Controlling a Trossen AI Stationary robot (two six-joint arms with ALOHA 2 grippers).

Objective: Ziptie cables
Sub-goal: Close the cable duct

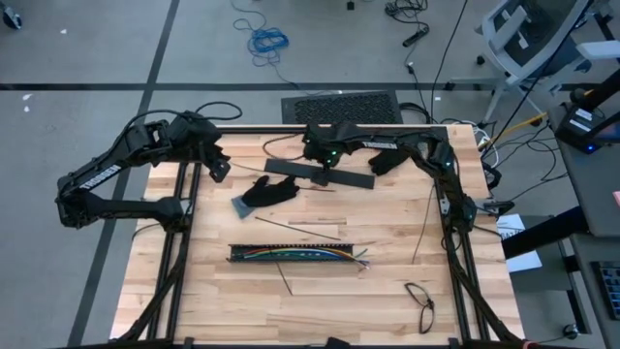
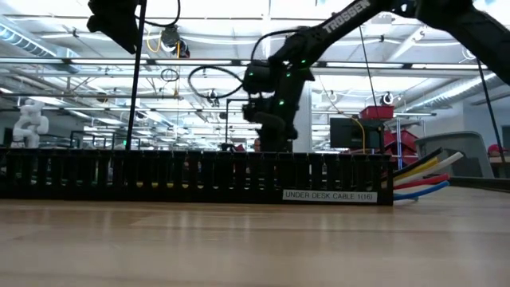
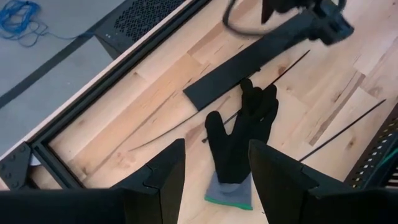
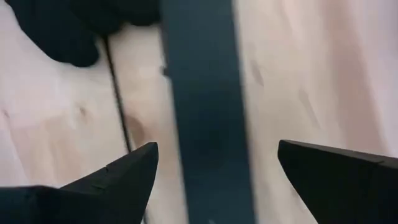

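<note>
Several coloured cables (image 1: 291, 254) lie along a long black slotted tray (image 1: 242, 254); their ends (image 2: 422, 179) stick out of its right end. A pair of black-framed glasses (image 1: 419, 302) lies near the front right. My right gripper (image 4: 214, 149) hangs open, pointing down over a flat black bar (image 4: 208, 124) at the table's far middle, one finger on either side of it and clear of it. My left gripper (image 3: 216, 146) is open and high at the far left, with nothing between its fingers. A black glove (image 3: 239, 143) lies on the table below it.
Thin stiff black strips lie on the wood: one (image 1: 300, 228) between glove and tray, one (image 1: 286, 279) in front of the tray, one (image 1: 421, 228) toward the right. The table's black frame rail (image 3: 93, 106) runs along the far edge. Bare wood lies near the front.
</note>
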